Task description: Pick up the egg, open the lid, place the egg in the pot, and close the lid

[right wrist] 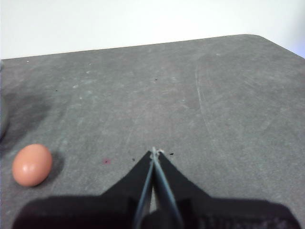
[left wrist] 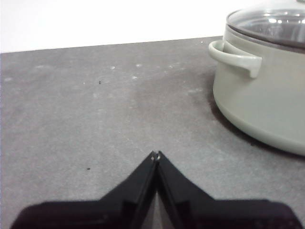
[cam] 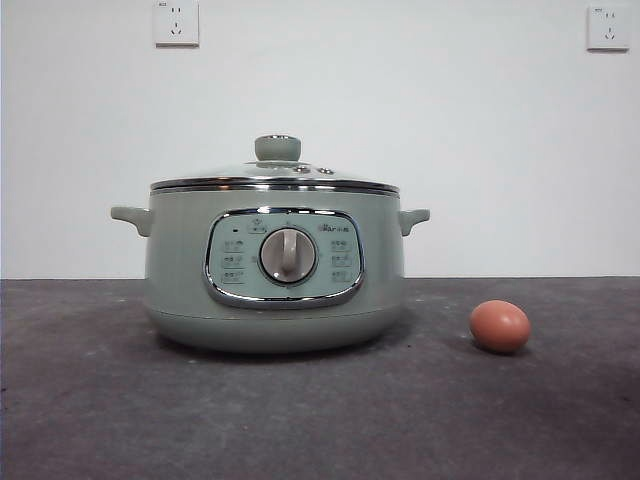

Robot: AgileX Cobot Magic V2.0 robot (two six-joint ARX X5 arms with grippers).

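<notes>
**A:** Start with what is nearest you. Your right gripper (right wrist: pixel 154 151) hangs over bare table (right wrist: pixel 200 105), jaws pressed together, tips meeting, nothing between them. It touches nothing.

**B:** And the egg?

**A:** The egg (right wrist: pixel 32 164) lies on the table off to one side of those tips, near but apart from them. In the front view the egg (cam: pixel 499 326) rests on its side, long axis running roughly level, across your line of sight, well clear of the pot (cam: pixel 275 270).

**B:** Which arm should you use?

**A:** The right, I'd judge. Its wrist view shows the egg close by; the left one shows no egg at all. You would need to spread the jaws before you come down, and swing sideways toward the egg first.

**B:** The left gripper?

**A:** Your left gripper (left wrist: pixel 156 153) is also closed and empty above the table, with the pot (left wrist: pixel 259 105) beside it and one handle (left wrist: pixel 236 56) facing it.

**B:** Farthest back?

**A:** The lid (cam: pixel 275 178) sits on the pot, knob (cam: pixel 277 147) upright, so that step is not yet done.
</notes>
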